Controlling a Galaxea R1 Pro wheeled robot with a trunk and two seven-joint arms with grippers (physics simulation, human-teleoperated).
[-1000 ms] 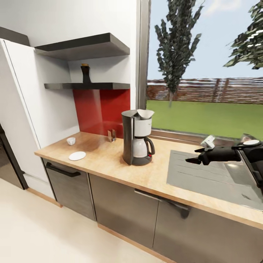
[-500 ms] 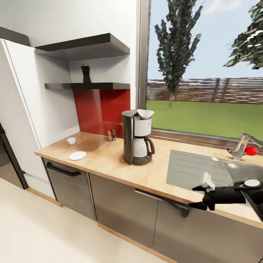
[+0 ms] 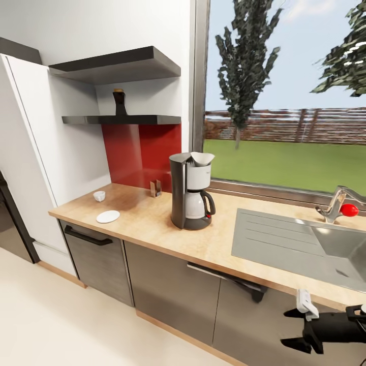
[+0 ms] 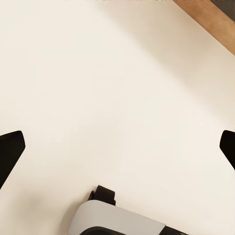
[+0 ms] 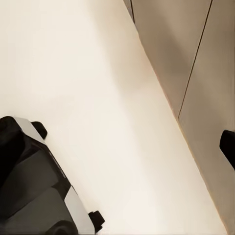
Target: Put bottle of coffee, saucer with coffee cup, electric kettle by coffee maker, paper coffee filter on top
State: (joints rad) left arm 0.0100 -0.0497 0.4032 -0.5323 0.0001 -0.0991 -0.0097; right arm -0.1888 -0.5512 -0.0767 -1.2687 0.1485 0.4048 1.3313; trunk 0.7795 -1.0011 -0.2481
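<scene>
The coffee maker [image 3: 190, 195] stands mid-way along the kitchen countertop [image 3: 147, 223], with the white paper coffee filter [image 3: 202, 158] on its top. To its left lie the saucer [image 3: 108, 216] and, farther back, the coffee cup [image 3: 99, 195], apart from each other. The dark bottle of coffee [image 3: 119, 102] stands on the kitchen shelf [image 3: 122, 120]. The electric kettle is out of view. My right gripper [image 3: 290, 328] hangs open and empty below the counter edge, in front of the cabinets. My left gripper [image 4: 117, 149] is open over bare floor, its fingertips [image 4: 10, 152] far apart.
A steel sink [image 3: 284, 239] with a tap [image 3: 333, 203] and a red knob [image 3: 349, 209] lies right of the coffee maker. A small brown object [image 3: 155, 188] sits by the red backsplash. A thicker slab [image 3: 117, 63] hangs above the shelf. Grey cabinet fronts [image 5: 196, 63] rise beside the robot base [image 5: 39, 186].
My right arm has dropped from above the sink to below the counter edge, in front of the cabinets. The gripper stayed open. Nothing on the counter moved.
</scene>
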